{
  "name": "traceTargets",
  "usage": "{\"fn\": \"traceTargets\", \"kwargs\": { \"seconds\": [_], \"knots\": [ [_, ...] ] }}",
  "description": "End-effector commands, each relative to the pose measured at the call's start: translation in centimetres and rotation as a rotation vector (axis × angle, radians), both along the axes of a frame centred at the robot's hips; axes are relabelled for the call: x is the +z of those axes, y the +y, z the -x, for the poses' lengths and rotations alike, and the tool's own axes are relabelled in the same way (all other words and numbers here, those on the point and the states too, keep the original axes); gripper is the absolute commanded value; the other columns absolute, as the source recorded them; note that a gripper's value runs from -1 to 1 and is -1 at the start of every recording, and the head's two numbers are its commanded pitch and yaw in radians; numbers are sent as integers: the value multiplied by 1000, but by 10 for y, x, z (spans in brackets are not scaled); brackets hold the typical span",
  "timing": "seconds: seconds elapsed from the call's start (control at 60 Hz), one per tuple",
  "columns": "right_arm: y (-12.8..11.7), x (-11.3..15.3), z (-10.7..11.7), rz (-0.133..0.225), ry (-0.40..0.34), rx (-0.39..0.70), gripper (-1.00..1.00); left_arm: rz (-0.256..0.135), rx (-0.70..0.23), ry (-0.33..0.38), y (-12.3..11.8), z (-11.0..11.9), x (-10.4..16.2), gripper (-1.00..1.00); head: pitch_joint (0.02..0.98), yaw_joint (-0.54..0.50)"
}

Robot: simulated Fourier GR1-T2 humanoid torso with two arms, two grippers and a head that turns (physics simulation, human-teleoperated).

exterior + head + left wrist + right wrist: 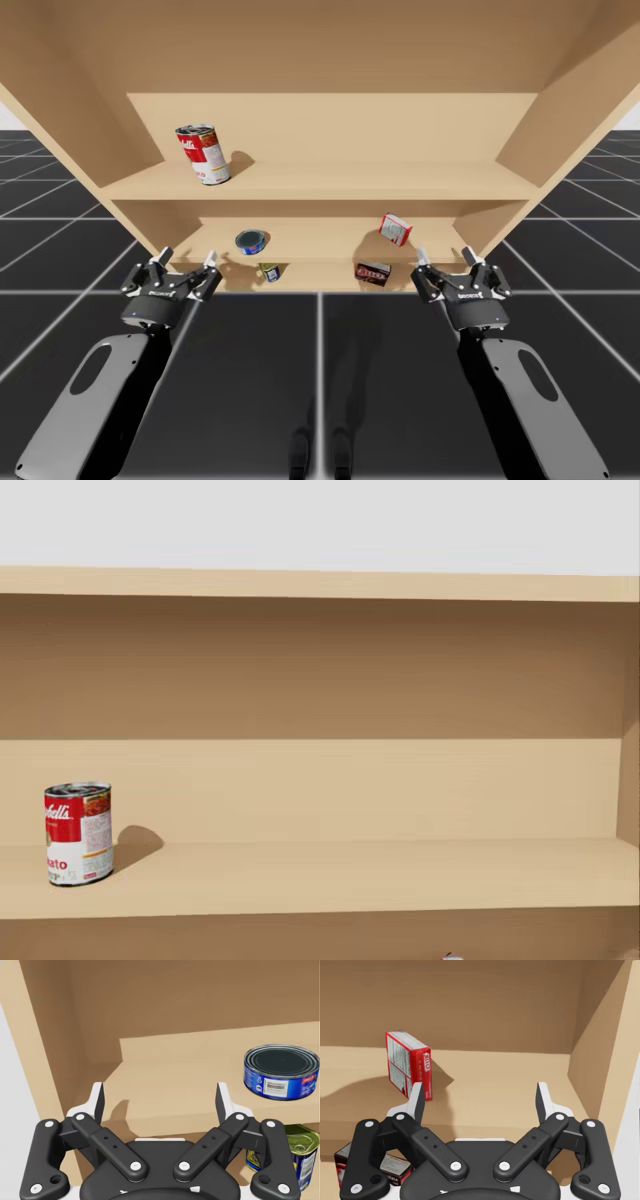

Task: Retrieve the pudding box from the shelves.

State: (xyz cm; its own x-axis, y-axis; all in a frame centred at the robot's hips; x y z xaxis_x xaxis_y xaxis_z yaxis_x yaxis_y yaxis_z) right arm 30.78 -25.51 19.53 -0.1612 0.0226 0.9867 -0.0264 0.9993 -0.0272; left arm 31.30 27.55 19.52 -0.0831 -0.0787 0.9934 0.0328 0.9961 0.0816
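Observation:
The pudding box (373, 272), small, dark brown and red, lies on the lowest shelf; in the right wrist view the pudding box (394, 1170) is under my right gripper and to one side, mostly hidden by its links. My right gripper (445, 255) hovers open just right of it, in front of the shelf edge. Ahead of the right gripper (480, 1097) a bright red box (409, 1064) stands upright on the middle shelf. My left gripper (187, 256) is open at the shelves' left end, nothing between its fingers.
A red-and-white soup can (203, 154) stands on the upper shelf (320, 180). A flat blue can (281, 1071) sits on the middle shelf beside my left gripper (160, 1097), with a small yellow-topped can (295, 1152) below it. Slanted side walls (560, 110) close in the shelves.

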Motion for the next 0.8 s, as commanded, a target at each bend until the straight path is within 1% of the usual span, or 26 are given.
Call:
{"fn": "traceTargets", "kwargs": {
  "seconds": [0.017, 0.05, 0.1, 0.133, 0.183, 0.233, 0.367, 0.583, 0.6, 0.633, 0.65, 0.8],
  "knots": [
    [-1, 1, 1, -43, 5, -29, -1000, 0, 1, -1, 1, 0, 0, -1000, 86, -53],
    [-1, 1, 1, -42, 5, -17, -1000, 0, 1, -1, 1, 0, 0, -1000, 91, -53],
    [-1, 2, 0, -45, 2, -25, -1000, -1, -1, -1, 1, 0, 0, -1000, 107, -54],
    [-2, 1, -1, -41, 10, -28, -1000, -1, -1, -1, 1, 0, 0, -1000, 114, -54],
    [-3, 0, -3, -48, 26, -20, -1000, -1, -1, 0, 1, 0, 0, -1000, 141, -55],
    [-3, 0, -3, -45, 24, -22, -1000, -1, -1, 1, 1, -1, 0, -1000, 176, -57],
    [-4, -1, -3, -41, 24, -19, -1000, 5, 2, 3, 2, -1, 0, -1000, 286, -56],
    [-1, -3, -5, -34, 30, -10, -1000, -9, 0, 5, 1, -2, -1, -1000, 481, -71],
    [-1, -3, -5, -32, 32, -9, -1000, -10, 0, 6, 1, -2, -1, -1000, 509, -76],
    [-1, -3, -5, -31, 32, -9, -1000, -11, -1, 6, 1, -2, -1, -1000, 527, -80],
    [-1, -3, -5, -32, 33, -9, -1000, -11, -2, 6, 1, -2, -1, -1000, 557, -88],
    [0, -3, -5, -29, 34, -9, -1000, -18, -10, 7, 0, -3, -1, -1000, 659, -140]
  ]
}}
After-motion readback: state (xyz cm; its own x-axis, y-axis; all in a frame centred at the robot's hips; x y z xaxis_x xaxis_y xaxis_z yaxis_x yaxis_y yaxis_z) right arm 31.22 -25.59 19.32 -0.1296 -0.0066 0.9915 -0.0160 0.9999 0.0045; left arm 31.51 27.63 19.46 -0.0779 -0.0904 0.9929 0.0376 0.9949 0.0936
